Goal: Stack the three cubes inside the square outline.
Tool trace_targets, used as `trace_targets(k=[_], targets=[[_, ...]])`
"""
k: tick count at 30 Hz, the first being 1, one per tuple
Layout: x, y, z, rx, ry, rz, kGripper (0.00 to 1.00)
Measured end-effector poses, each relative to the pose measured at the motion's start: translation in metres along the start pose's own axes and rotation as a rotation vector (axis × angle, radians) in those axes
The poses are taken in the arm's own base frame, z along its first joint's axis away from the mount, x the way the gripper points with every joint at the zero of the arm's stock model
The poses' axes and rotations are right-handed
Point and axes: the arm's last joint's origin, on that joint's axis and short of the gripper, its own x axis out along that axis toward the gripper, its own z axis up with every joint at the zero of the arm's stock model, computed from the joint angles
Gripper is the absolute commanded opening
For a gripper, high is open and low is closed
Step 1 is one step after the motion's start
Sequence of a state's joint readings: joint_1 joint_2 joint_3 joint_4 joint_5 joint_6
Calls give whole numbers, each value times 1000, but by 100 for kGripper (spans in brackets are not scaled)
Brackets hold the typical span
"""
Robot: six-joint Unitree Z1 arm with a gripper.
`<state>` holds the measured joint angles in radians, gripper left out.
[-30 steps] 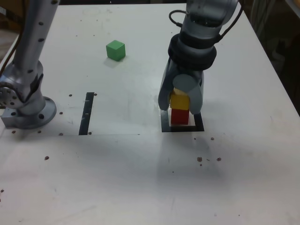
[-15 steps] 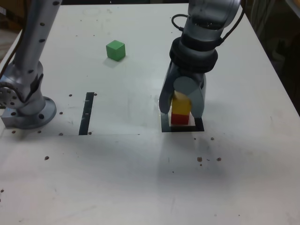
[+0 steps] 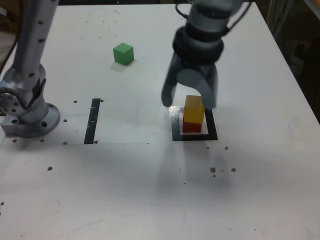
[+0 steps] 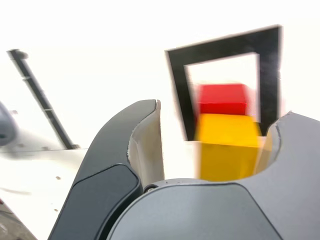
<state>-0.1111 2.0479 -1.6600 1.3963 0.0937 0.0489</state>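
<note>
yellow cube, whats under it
The yellow cube sits on the red cube, inside the square outline. The red cube's top face is covered, as is the white floor beneath it. The open tool is off the stack.

White table [image 3: 125, 190], dark specks; thin black strip [image 3: 92, 121] at exterior view's left.

The arm reaches down from the far side, its dark wrist collar directly above the pincer [image 3: 189, 101], which points downward. Its two grey jaws are spread wide apart with the yellow cube's top between their tips, hanging clear of the surface [image 3: 150, 190]. In the wrist view the pincer [image 4: 215, 135] shows the same wide gap.
</note>
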Motion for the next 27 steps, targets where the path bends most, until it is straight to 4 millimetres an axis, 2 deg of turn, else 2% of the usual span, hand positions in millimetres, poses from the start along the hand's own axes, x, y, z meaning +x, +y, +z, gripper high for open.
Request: trace_targets(k=[4,10,17,20,23,27], targets=[[-10,17,-32,-47,2,6,99],[-7,64,-98,-121,46,9,99],[-23,108,-167,-234,-41,68,99],[-15,136,-168,-263,-22,62,99],[2,172,-162,-256,21,52,99],[30,218,-164,-244,69,23,99]])
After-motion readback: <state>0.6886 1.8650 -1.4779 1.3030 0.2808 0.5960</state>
